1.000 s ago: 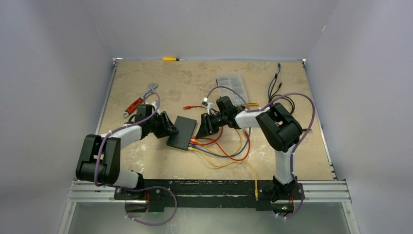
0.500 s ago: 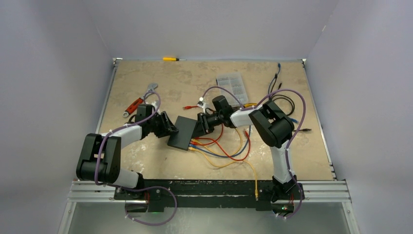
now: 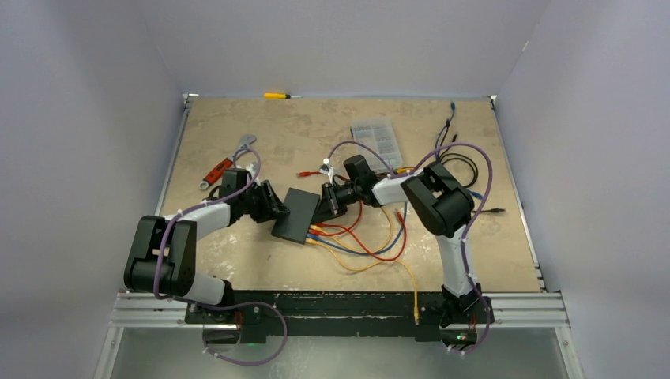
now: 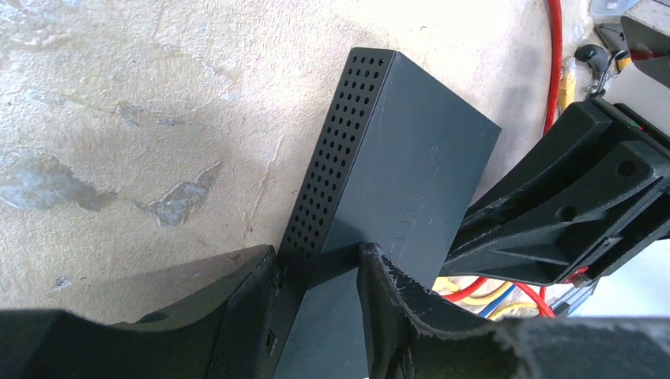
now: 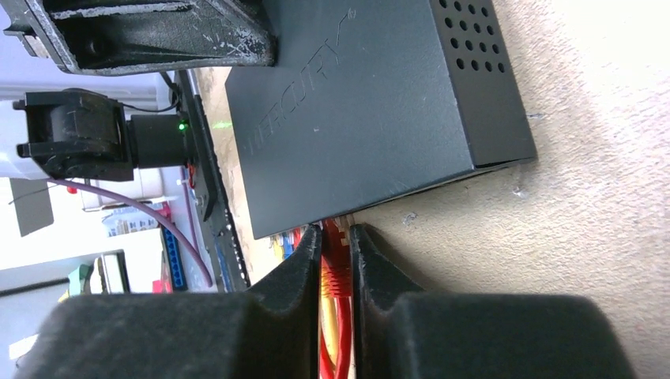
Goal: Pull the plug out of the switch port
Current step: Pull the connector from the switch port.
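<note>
The switch looks light, so it's clamped by the left claw; the stiff red plug is pinched close up against it by the right claw.

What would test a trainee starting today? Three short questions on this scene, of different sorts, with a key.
1. True or false: the left hand clamps the switch.
2. What colour is the plug between the fingers of the right hand? A red, B blue, C yellow.
3. Fill in: the yellow screwdriver lies at the ___ edge of the table.
Key: 1 true; 2 A; 3 far.
</note>
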Robot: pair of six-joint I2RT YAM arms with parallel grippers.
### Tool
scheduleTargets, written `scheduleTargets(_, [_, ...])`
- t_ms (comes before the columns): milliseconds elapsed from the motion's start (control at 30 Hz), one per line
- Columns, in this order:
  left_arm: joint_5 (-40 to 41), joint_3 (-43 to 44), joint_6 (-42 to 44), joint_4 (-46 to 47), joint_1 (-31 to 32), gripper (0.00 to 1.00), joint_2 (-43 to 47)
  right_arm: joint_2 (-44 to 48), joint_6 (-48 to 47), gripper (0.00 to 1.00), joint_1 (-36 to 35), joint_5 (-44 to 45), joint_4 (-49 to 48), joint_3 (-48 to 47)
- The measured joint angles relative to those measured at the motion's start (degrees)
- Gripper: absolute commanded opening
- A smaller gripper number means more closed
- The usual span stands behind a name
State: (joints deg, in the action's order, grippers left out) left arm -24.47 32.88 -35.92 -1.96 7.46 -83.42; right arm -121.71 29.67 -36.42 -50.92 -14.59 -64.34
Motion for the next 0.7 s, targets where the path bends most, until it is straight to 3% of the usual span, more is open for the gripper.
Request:
scheduleTargets(100, [0.0, 0.0, 0.0, 0.1, 0.0, 0.38, 0.0, -0.4, 0.1, 0.0, 0.1, -0.4, 0.1, -0.2])
scheduleTargets(700, [0.0, 0.0, -1.0, 1.9, -0.4, 0.3, -1.2, 1.4, -2.0, 0.0, 0.7, 0.9, 1.3, 1.1])
